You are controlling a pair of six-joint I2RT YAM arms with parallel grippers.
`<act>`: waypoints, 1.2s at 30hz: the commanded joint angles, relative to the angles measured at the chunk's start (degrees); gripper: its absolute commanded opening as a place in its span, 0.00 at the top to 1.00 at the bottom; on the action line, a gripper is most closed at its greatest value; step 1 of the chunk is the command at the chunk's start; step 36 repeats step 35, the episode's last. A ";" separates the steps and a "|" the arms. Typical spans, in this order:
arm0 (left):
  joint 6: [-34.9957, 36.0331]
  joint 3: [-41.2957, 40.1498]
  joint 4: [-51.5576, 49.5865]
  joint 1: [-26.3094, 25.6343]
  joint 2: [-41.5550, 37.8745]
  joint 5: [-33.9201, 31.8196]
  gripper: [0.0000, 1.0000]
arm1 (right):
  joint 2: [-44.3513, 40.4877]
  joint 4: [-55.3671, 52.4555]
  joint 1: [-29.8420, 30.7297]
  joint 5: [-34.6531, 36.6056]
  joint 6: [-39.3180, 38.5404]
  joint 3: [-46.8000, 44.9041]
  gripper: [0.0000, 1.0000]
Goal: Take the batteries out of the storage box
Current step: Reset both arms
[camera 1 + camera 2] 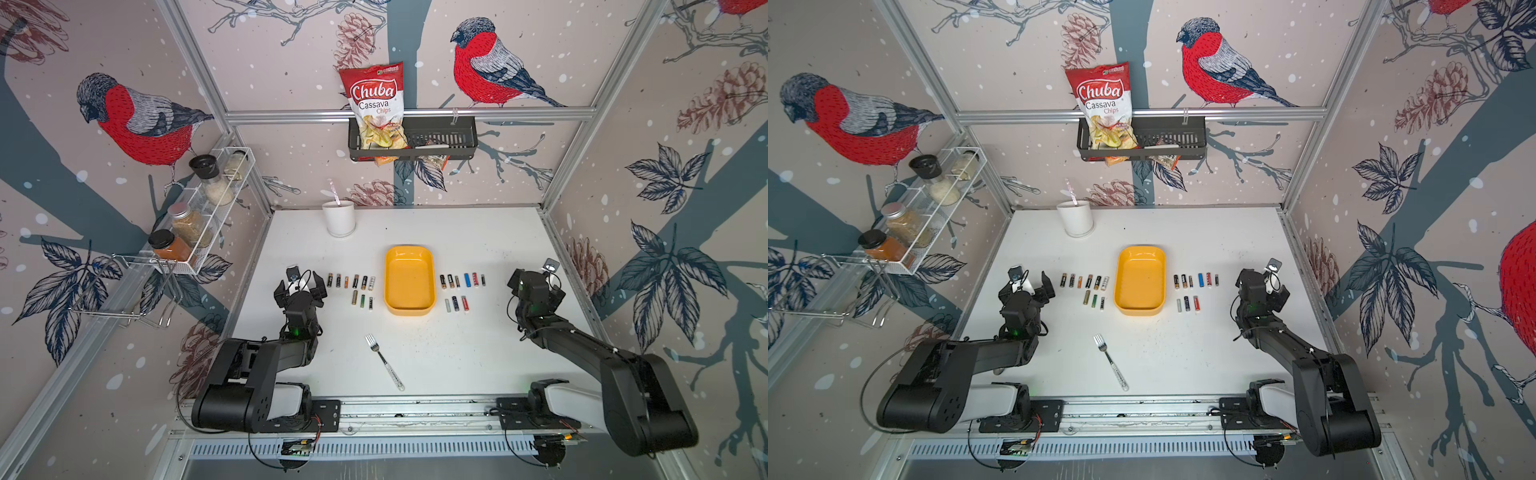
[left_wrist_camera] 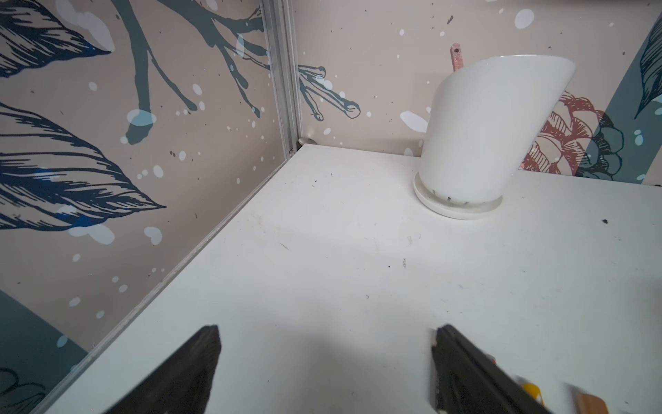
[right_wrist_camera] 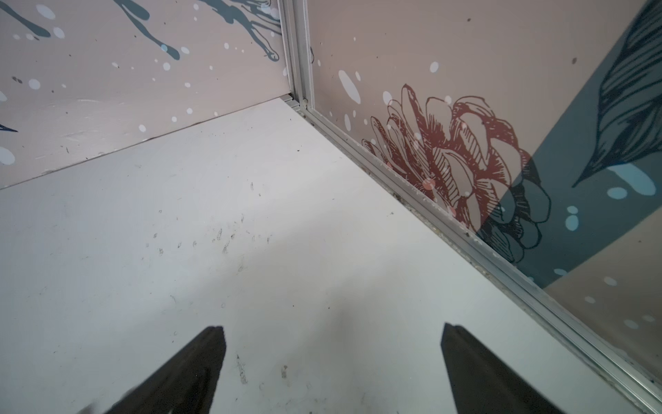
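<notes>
We see the storage box (image 1: 409, 286) near the middle of the table (image 1: 478, 353). The batteries (image 1: 355, 281) lie on the table outside it, in two groups, one just left of the box and one just right, each a back row with a shorter row before it. A fork (image 1: 384, 361) lies between the box and the front edge. A pot (image 1: 340, 216) on its saucer (image 1: 340, 234) stands by the back edge, towards the back left corner.

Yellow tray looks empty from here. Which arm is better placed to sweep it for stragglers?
Left, marginally: the left gripper, open, looks slightly nearer the yellow tray than the right gripper, also open. No batteries show inside; they lie in rows on both sides.
</notes>
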 commanded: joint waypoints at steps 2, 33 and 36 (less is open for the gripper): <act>1.20 0.66 10.42 0.36 5.11 3.53 0.04 | -0.72 26.90 -0.37 -1.05 -7.49 -7.73 0.00; 0.11 4.06 7.09 0.88 8.49 2.59 0.01 | 17.59 42.76 -5.32 -19.47 -12.91 -6.71 0.00; 0.10 3.94 7.24 0.88 8.44 2.63 0.01 | 17.81 42.34 -5.60 -20.00 -12.67 -6.25 0.00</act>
